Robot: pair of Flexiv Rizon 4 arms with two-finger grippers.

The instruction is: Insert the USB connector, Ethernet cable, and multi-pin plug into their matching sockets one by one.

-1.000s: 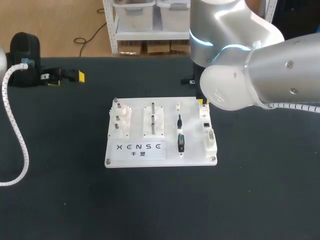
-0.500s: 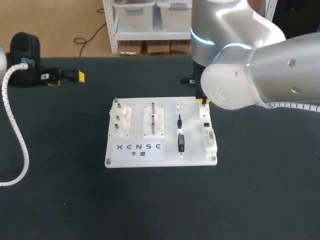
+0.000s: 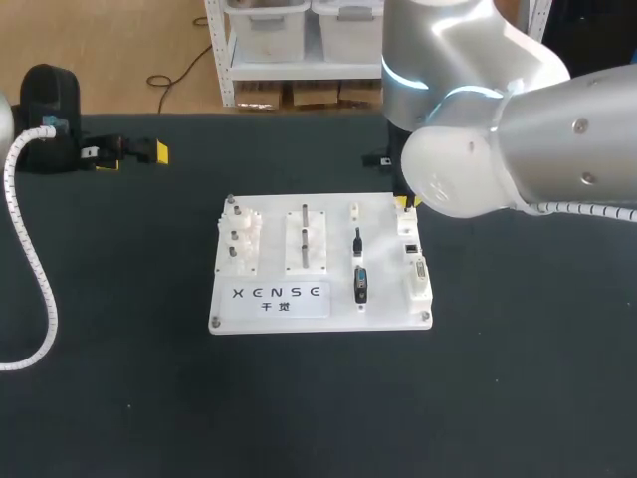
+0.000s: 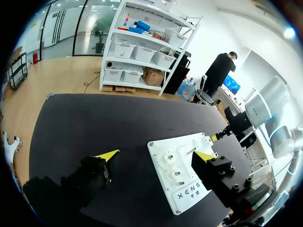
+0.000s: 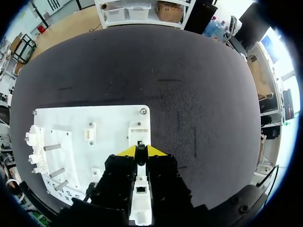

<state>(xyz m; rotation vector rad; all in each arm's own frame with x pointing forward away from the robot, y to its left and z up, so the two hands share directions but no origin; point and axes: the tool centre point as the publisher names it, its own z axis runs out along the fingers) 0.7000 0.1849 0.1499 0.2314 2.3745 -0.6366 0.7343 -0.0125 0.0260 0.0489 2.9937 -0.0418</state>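
A white board (image 3: 274, 249) lies mid-table. Its right edge carries a white socket block (image 3: 412, 261). A thin black cable plug (image 3: 357, 240) and a wider black multi-pin plug (image 3: 360, 285) stand in holders left of that block. My right gripper (image 3: 403, 202) hangs over the block's far end. In the right wrist view this gripper (image 5: 141, 151) is shut on a small dark USB connector (image 5: 140, 153), directly above the socket block (image 5: 139, 135). My left gripper (image 3: 131, 154) rests at the table's far left, open and empty (image 4: 156, 155), well away from the board (image 4: 165, 153).
Pegs and gear-like parts (image 3: 239, 239) fill the board's left half, with two upright posts (image 3: 305, 234) in the middle. A small white holder (image 5: 90, 132) stands with nothing in it. A white spiral cable (image 3: 30, 249) runs down the table's left side.
My right arm has stayed above the board's far right corner, still gripping the connector. The left arm has not moved.
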